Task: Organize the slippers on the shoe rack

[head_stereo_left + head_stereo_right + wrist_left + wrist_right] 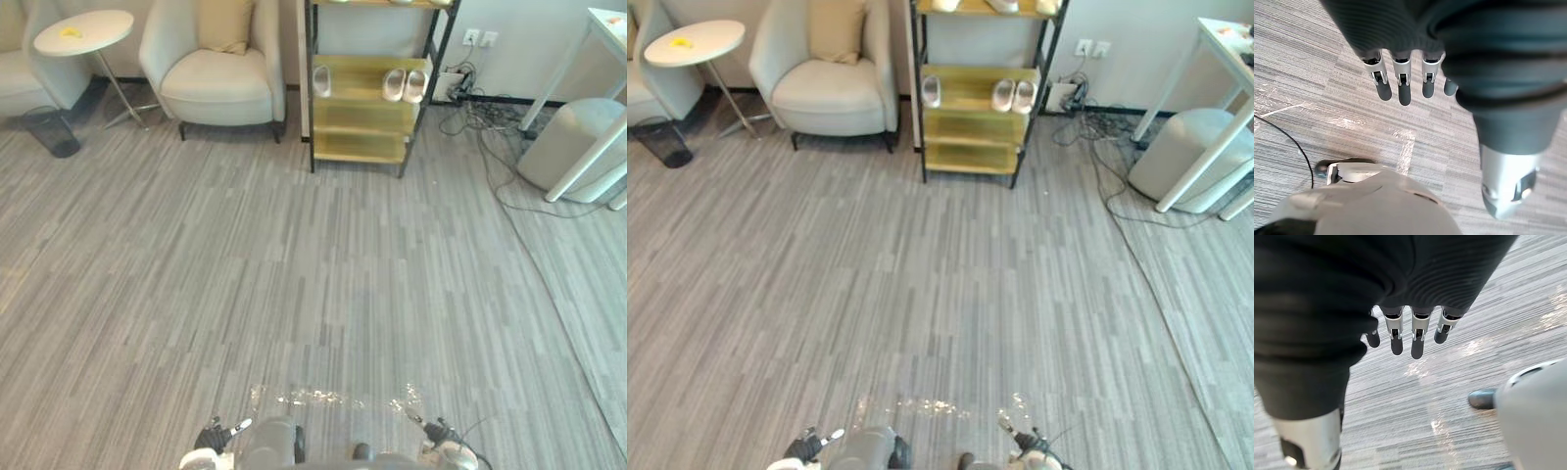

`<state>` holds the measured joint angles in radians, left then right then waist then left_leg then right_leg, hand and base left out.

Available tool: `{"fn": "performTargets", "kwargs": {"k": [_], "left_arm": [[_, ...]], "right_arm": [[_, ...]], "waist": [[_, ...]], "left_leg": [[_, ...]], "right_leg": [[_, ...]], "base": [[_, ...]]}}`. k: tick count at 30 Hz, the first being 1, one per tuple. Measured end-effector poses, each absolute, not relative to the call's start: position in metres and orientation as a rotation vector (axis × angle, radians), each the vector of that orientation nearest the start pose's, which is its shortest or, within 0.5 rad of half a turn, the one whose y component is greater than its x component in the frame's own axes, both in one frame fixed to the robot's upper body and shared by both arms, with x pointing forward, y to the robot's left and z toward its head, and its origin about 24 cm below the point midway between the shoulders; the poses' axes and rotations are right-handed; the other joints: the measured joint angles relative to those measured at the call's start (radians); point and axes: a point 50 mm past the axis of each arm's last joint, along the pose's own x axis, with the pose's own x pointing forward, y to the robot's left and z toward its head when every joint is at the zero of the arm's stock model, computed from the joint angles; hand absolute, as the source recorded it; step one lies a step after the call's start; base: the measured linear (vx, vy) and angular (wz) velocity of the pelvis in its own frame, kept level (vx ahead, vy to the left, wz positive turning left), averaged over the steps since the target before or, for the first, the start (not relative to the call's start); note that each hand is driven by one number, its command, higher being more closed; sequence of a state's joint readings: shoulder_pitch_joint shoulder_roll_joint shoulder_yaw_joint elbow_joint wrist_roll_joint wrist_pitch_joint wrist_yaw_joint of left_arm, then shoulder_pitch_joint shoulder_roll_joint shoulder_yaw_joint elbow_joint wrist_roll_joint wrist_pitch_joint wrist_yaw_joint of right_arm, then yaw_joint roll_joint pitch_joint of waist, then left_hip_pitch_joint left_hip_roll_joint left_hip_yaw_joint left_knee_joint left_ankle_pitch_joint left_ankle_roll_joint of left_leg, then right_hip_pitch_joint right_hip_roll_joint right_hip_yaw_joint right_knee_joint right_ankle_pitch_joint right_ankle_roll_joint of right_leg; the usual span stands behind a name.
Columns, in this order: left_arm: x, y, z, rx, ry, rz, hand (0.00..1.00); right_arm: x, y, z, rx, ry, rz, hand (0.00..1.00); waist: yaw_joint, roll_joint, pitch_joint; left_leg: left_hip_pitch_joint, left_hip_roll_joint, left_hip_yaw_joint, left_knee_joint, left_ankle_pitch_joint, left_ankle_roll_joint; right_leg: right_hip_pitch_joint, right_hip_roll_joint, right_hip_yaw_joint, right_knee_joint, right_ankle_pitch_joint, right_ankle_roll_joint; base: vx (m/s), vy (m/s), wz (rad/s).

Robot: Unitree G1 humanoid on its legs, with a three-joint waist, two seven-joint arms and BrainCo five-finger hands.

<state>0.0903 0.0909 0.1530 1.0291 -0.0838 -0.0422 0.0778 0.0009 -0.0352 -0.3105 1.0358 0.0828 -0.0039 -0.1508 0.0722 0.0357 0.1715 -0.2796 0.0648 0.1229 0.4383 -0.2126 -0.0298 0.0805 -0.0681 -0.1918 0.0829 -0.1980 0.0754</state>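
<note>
Standing well back from the shoe rack (358, 116), which sits across the room just beside an armchair (220, 73). Got a lone pale slipper (321, 80) at the left end of the middle shelf and a pair (404, 85) side by side at the right end, well apart from it. Spotting more pale slippers (1004, 5) on the top shelf too, but can't make out much up there. Hanging the left hand (1400, 85) and right hand (1418, 340) down over the floor with fingers straight and loose, holding nothing. Looks like the approach stage, with no grabbing done yet. Guessing light, soft foam-type stuff here: squashy, a bit bendy, not fragile, probably not slippery. Would pinch across the strap or take hold by the sides near the middle to stop any flopping, and go easy to avoid knocking the neighbours off the shelf.
</note>
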Motion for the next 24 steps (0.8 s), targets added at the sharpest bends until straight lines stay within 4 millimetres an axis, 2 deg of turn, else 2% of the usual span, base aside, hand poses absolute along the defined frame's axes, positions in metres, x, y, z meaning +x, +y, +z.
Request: {"fn": "performTargets", "kwargs": {"k": [2,4,6,7,8,9,10,11,12,13,15,16,17,18,19,20,21,22,23,24], "left_arm": [[0.093,0.214,-0.157,-0.035,1.060,0.347,0.00],[0.094,0.216,-0.157,-0.040,1.053,0.361,0.00],[0.095,0.214,-0.157,-0.038,1.053,0.355,0.00],[0.099,0.214,-0.156,-0.031,1.040,0.347,0.00],[0.102,0.214,-0.154,-0.025,1.029,0.341,0.00],[0.107,0.214,-0.153,-0.022,1.014,0.333,0.00],[0.109,0.213,-0.153,-0.023,1.011,0.331,0.00],[0.112,0.210,-0.152,-0.030,1.003,0.325,0.00],[0.115,0.205,-0.152,-0.043,1.000,0.318,0.00],[0.116,0.200,-0.153,-0.054,0.997,0.311,0.00],[0.120,0.196,-0.152,-0.062,0.991,0.303,0.00],[0.122,0.193,-0.152,-0.067,0.989,0.295,0.00],[0.123,0.192,-0.152,-0.069,0.985,0.293,0.00],[0.121,0.192,-0.153,-0.067,0.994,0.291,0.00],[0.117,0.192,-0.155,-0.061,1.011,0.289,0.00],[0.116,0.195,-0.155,-0.052,1.015,0.293,0.00],[0.111,0.198,-0.156,-0.044,1.030,0.299,0.00],[0.112,0.195,-0.157,-0.064,1.032,0.308,0.00],[0.113,0.190,-0.157,-0.081,1.028,0.307,0.00],[0.113,0.188,-0.157,-0.096,1.027,0.317,0.00]], "right_arm": [[0.121,-0.199,-0.154,0.142,1.031,-0.462,0.00],[0.121,-0.192,-0.155,0.157,1.036,-0.451,0.00],[0.124,-0.183,-0.155,0.165,1.029,-0.421,0.00],[0.125,-0.179,-0.154,0.167,1.019,-0.403,0.00],[0.127,-0.177,-0.153,0.170,1.008,-0.397,0.00],[0.130,-0.177,-0.151,0.173,0.988,-0.396,0.00],[0.130,-0.178,-0.150,0.172,0.984,-0.397,0.00],[0.131,-0.180,-0.149,0.170,0.975,-0.402,0.00],[0.132,-0.180,-0.149,0.167,0.974,-0.402,0.00],[0.132,-0.180,-0.149,0.168,0.973,-0.402,0.00],[0.136,-0.179,-0.148,0.169,0.967,-0.395,0.00],[0.141,-0.179,-0.147,0.168,0.961,-0.391,0.00],[0.142,-0.179,-0.147,0.167,0.958,-0.389,0.00],[0.146,-0.179,-0.146,0.165,0.957,-0.384,0.00],[0.146,-0.180,-0.147,0.160,0.967,-0.383,0.00],[0.144,-0.180,-0.148,0.159,0.974,-0.383,0.00],[0.140,-0.184,-0.149,0.151,0.985,-0.390,0.00],[0.146,-0.191,-0.147,0.121,0.971,-0.389,0.00],[0.148,-0.193,-0.146,0.106,0.971,-0.386,0.00],[0.149,-0.194,-0.146,0.096,0.968,-0.382,0.00]], "waist": [[0.034,-0.029,-0.024],[0.045,-0.043,-0.025],[0.055,-0.041,-0.026],[0.044,-0.045,-0.032],[0.040,-0.048,-0.033],[0.036,-0.050,-0.034],[0.036,-0.050,-0.034],[0.033,-0.051,-0.033],[0.032,-0.046,-0.028],[0.028,-0.040,-0.025],[0.016,-0.039,-0.027],[0.007,-0.038,-0.026],[0.003,-0.037,-0.026],[-0.012,-0.037,-0.024],[-0.017,-0.044,-0.026],[-0.017,-0.052,-0.027],[-0.022,-0.066,-0.031],[-0.018,-0.025,-0.033],[-0.016,-0.015,-0.032],[-0.015,-0.008,-0.030]], "left_leg": [[0.007,-0.043,0.051,-0.036,-0.017,0.036],[0.030,-0.063,0.087,-0.037,-0.027,0.062],[0.115,-0.071,0.125,-0.072,-0.051,0.082],[0.153,-0.079,0.125,-0.104,-0.056,0.090],[0.172,-0.081,0.125,-0.114,-0.060,0.089],[0.213,-0.079,0.125,-0.130,-0.072,0.086],[0.229,-0.079,0.125,-0.137,-0.075,0.085],[0.292,-0.077,0.118,-0.165,-0.082,0.084],[0.355,-0.070,0.115,-0.202,-0.082,0.084],[0.391,-0.057,0.113,-0.218,-0.082,0.084],[0.425,-0.025,0.106,-0.230,-0.082,0.084],[0.433,-0.003,0.096,-0.238,-0.082,0.084],[0.440,0.004,0.091,-0.246,-0.082,0.083],[0.461,0.025,0.077,-0.261,-0.082,0.070],[0.485,0.030,0.059,-0.266,-0.088,0.041],[0.496,0.028,0.048,-0.264,-0.093,0.022],[0.526,0.031,0.002,-0.257,-0.111,-0.010],[0.524,0.076,-0.020,-0.228,-0.100,-0.047],[0.505,0.088,-0.044,-0.180,-0.075,-0.083],[0.474,0.103,-0.058,-0.101,-0.045,-0.100]], "right_leg": [[-0.016,-0.042,0.044,0.005,-0.014,0.024],[-0.038,-0.074,0.066,0.118,-0.054,0.049],[-0.101,-0.093,0.096,0.363,-0.067,0.072],[-0.162,-0.103,0.101,0.529,-0.044,0.117],[-0.198,-0.107,0.105,0.618,-0.034,0.133],[-0.255,-0.107,0.093,0.766,-0.028,0.129],[-0.268,-0.108,0.084,0.799,-0.030,0.120],[-0.298,-0.122,0.032,0.863,-0.049,0.077],[-0.306,-0.125,-0.018,0.847,-0.076,0.032],[-0.317,-0.123,-0.062,0.803,-0.090,0.008],[-0.354,-0.114,-0.138,0.661,-0.094,-0.012],[-0.391,-0.101,-0.164,0.544,-0.072,-0.025],[-0.403,-0.091,-0.168,0.496,-0.054,-0.029],[-0.428,-0.061,-0.158,0.340,0.028,-0.038],[-0.425,-0.040,-0.136,0.210,0.121,-0.048],[-0.424,-0.033,-0.120,0.164,0.165,-0.062],[-0.414,-0.029,-0.090,0.141,0.299,-0.078],[-0.401,0.002,-0.119,0.172,0.263,-0.104],[-0.390,0.018,-0.128,0.172,0.243,-0.111],[-0.373,0.033,-0.132,0.166,0.223,-0.119]], "base": [[0.28,0.247,-0.31],[0.38,0.186,-0.29],[0.38,0.160,-0.48],[0.25,0.093,-0.21],[0.38,0.090,-0.07],[0.25,0.043,-0.05],[0.31,0.033,-0.02],[0.32,-0.013,0.02],[0.39,-0.024,0.05],[0.40,-0.070,0.06],[0.30,-0.098,0.16],[0.27,-0.112,0.18],[0.35,-0.167,0.22],[0.39,-0.206,0.22],[0.42,-0.229,0.23],[0.56,-0.365,0.36],[0.57,-0.349,0.26],[0.56,-0.358,0.25],[0.45,-0.268,0.01],[0.46,-0.312,0.01]]}}
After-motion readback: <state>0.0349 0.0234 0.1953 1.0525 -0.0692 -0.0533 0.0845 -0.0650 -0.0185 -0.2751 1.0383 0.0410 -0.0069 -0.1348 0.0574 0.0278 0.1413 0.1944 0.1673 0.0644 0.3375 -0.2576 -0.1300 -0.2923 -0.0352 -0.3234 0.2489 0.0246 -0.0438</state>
